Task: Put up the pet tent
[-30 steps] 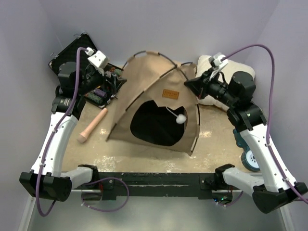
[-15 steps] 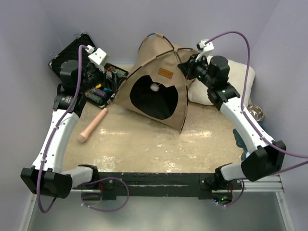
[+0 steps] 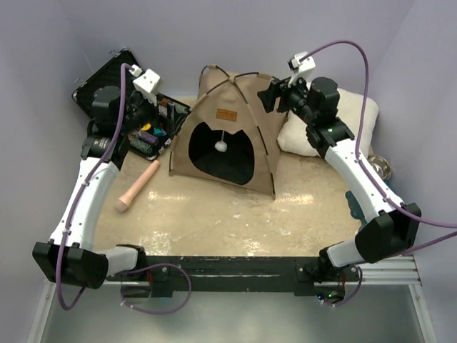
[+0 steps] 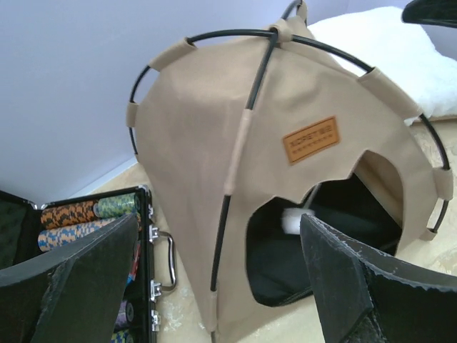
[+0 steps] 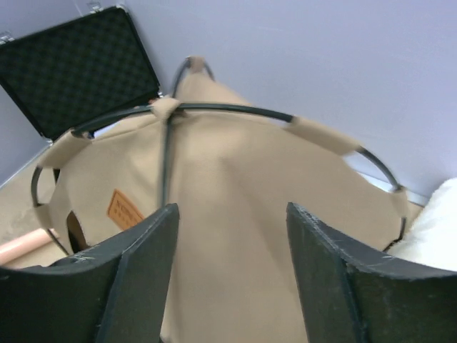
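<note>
The tan pet tent [image 3: 228, 128] stands upright at the back middle of the table, its arched doorway facing the front. Two black poles cross at its top [image 4: 273, 33]. A brown patch [image 3: 226, 113] sits above the doorway and a white pompom [image 3: 221, 146] hangs in it. My right gripper [image 3: 266, 96] hovers open beside the tent's upper right side, with only fabric [image 5: 235, 186] behind its spread fingers [image 5: 146, 243]. My left gripper [image 3: 151, 118] is wide open left of the tent, apart from it, holding nothing.
An open black case [image 3: 107, 78] with poker chips [image 4: 78, 214] stands at the back left, close to the tent's left edge. A white cushion [image 3: 321, 128] lies behind the right arm. A pink cylinder [image 3: 137, 186] lies at the front left. Walls close in all round.
The right arm swung the tent back and left until it stood upright, then its jaws opened and let go. The left arm barely moved.
</note>
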Motion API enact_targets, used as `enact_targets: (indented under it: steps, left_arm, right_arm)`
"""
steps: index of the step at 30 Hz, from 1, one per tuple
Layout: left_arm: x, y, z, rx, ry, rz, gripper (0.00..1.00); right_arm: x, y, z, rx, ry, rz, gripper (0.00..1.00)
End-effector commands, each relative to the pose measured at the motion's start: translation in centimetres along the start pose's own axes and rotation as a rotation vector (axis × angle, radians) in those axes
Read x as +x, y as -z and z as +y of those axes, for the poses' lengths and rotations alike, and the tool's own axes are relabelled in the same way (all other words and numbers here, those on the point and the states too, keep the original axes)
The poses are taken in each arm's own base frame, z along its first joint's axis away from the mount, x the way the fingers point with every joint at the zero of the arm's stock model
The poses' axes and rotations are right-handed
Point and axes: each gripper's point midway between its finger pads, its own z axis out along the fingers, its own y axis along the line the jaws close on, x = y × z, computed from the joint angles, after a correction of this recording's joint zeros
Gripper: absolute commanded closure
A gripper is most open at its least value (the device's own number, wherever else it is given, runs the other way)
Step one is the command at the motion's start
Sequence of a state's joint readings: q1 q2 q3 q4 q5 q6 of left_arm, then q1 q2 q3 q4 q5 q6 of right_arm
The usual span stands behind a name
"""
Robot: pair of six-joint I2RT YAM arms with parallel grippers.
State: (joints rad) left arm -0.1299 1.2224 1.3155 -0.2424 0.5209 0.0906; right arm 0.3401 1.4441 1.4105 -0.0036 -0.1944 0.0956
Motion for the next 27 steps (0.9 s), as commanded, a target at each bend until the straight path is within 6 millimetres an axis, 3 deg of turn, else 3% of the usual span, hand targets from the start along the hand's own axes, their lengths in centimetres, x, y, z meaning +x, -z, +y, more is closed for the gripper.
enact_targets:
  steps: [1,3,5,8,12,15,17,18,23,27]
  left_arm:
    - [-1.6,0.1,1.2,-0.040,0.004,0.004,0.00]
    - [-1.9,0.0,1.2,-0.034,0.005,0.005,0.00]
    - [-2.3,0.0,1.3,-0.036,0.009,0.001,0.00]
    - [-3.1,0.1,1.5,-0.041,0.018,-0.003,0.00]
    - [-4.5,0.5,2.6,-0.069,-0.012,-0.020,0.00]
    - [-5.9,0.7,4.0,-0.100,-0.055,-0.017,0.00]
    - [-6.3,0.6,4.6,-0.102,-0.055,-0.006,0.00]
    - [-6.4,0.6,4.7,-0.100,-0.055,-0.007,0.00]
    - [-5.3,0.1,4.0,-0.055,-0.027,0.004,0.00]
    - [-4.4,-0.2,3.7,-0.031,-0.011,0.017,0.00]
  right_arm:
    - [-5.8,1.5,0.7,-0.016,0.056,-0.133,0.21]
    - [-6.6,2.1,0.7,-0.011,0.086,-0.128,0.09]
    - [-7.4,3.0,0.2,-0.007,0.144,-0.116,0.05]
    - [-6.1,4.4,-2.3,-0.003,0.196,-0.024,0.04]
    - [-0.9,6.1,-9.5,0.102,0.315,0.184,0.02]
    - [4.3,7.2,-14.2,0.178,0.365,0.365,0.01]
    - [8.2,7.6,-15.9,0.175,0.387,0.496,0.01]
    - [10.2,8.3,-17.7,0.195,0.386,0.562,0.01]
    - [17.3,8.7,-21.9,0.207,0.409,0.755,0.02]
    - [22.8,8.0,-23.2,0.134,0.426,0.881,0.01]
